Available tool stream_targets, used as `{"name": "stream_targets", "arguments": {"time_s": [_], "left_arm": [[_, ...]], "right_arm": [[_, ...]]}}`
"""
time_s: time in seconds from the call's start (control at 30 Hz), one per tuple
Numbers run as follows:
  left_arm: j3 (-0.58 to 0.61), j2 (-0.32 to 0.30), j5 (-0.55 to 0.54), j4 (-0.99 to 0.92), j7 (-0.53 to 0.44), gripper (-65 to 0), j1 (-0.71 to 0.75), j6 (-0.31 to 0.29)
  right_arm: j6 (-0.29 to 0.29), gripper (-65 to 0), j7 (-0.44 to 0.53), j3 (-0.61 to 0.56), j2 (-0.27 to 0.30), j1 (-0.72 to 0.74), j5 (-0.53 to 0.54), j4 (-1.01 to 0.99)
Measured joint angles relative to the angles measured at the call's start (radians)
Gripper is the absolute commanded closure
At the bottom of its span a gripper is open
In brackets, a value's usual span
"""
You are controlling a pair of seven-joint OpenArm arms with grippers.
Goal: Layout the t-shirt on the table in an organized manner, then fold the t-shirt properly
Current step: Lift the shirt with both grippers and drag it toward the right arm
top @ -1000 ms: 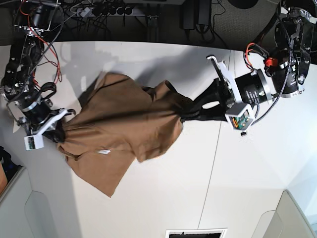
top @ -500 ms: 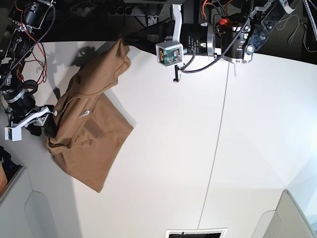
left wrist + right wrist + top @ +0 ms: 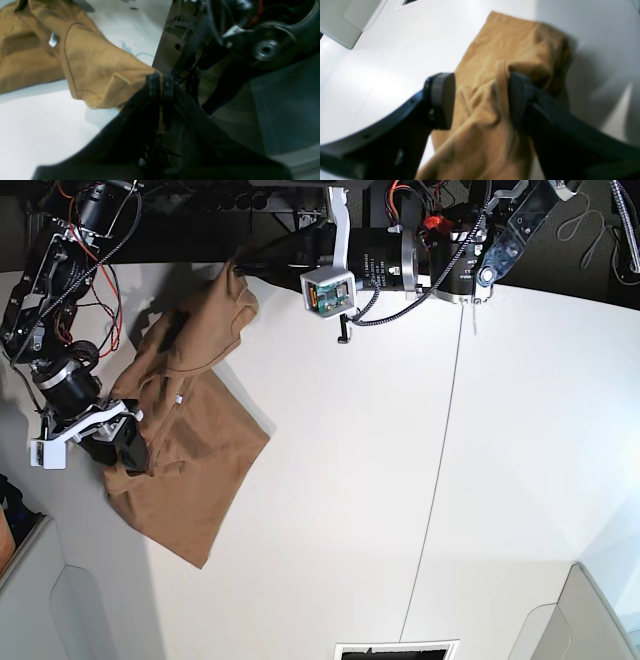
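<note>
The shirt [image 3: 190, 450] lies bunched on the left part of the white desk [image 3: 400, 480] in the base view, one end lifted toward the far edge and the rest spread in loose folds toward the near side.

The left end effector [image 3: 243, 267] is clamped tight on that raised end; in the left wrist view a thin strip of tan cloth shows pinched between its dark fingers [image 3: 152, 85], and the fabric hangs away from them down to the desk.

The right end effector [image 3: 480, 100] stands wide apart over the shirt's other side. Tan cloth fills the gap between its pads [image 3: 442, 97], one fold draped against the far pad, but the pads are not pressed together on it.

A small white label [image 3: 52, 40] sits near the collar seam; any print on it is too blurred to read. No other writing is legible.
</note>
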Motion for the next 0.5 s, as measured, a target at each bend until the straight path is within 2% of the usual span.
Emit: {"name": "stream_targets", "arguments": {"time_s": [0.03,0.17,0.2,0.3,0.5], "left_arm": [[0.000,0.008,0.002,-0.020,0.000,-2.0,0.000,0.000],[0.002,0.023,0.010,-0.084,0.000,-26.4,0.000,0.000],[0.003,0.023,0.011,-0.096,-0.006,-30.2,0.000,0.000],[0.007,0.023,0.011,-0.109,-0.023,-30.8,0.000,0.001],[0.000,0.031,0.010,-0.109,-0.020,-30.8,-0.022,0.000]], "right_arm": [[0.000,-33.4,-0.011,0.000,-0.008,-0.002,-0.002,0.000],[0.000,-33.4,-0.039,-0.001,-0.026,-0.017,-0.002,0.000],[0.000,-33.4,-0.036,-0.001,-0.026,-0.028,-0.013,0.000],[-0.005,-33.4,-0.024,0.000,-0.023,-0.064,-0.095,0.000],[-0.115,-33.4,0.030,0.000,-0.010,-0.097,-0.270,0.000]]}}
